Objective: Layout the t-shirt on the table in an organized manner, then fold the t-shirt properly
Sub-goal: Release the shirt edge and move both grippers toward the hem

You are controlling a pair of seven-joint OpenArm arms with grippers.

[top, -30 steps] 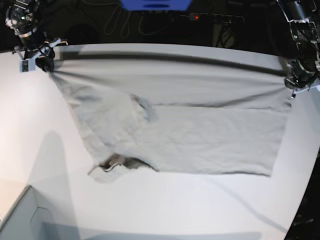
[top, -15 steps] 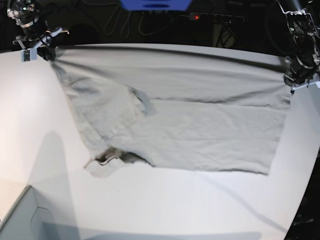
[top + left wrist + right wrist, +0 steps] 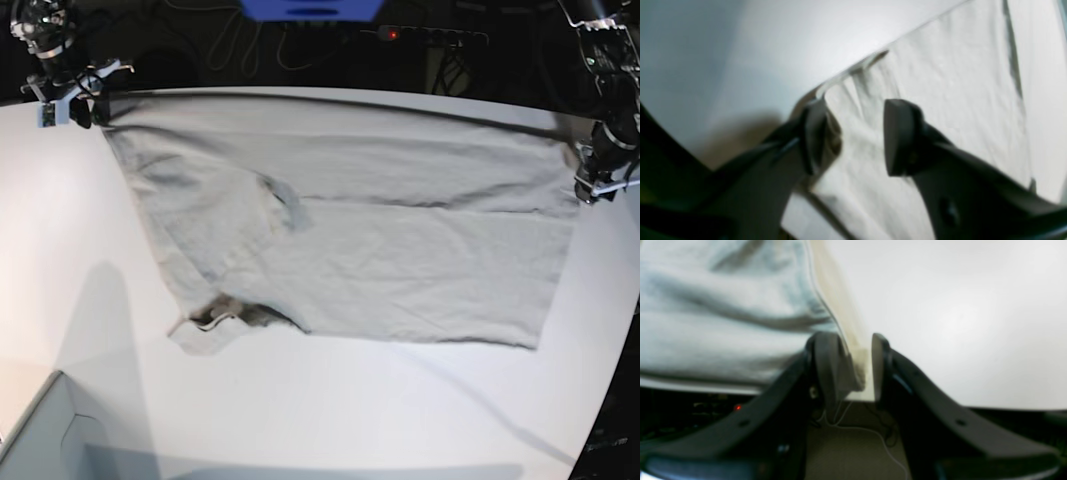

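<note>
My left fingers stand parted, the t-shirt corner between them, touching one pad. My right fingers are narrowly parted around another corner at the tabletop edge. The shirt lies spread, long axis running between my arms, neck toward my right

Soft matt creased cloth t-shirt on a smooth, faintly glossy white table
</note>
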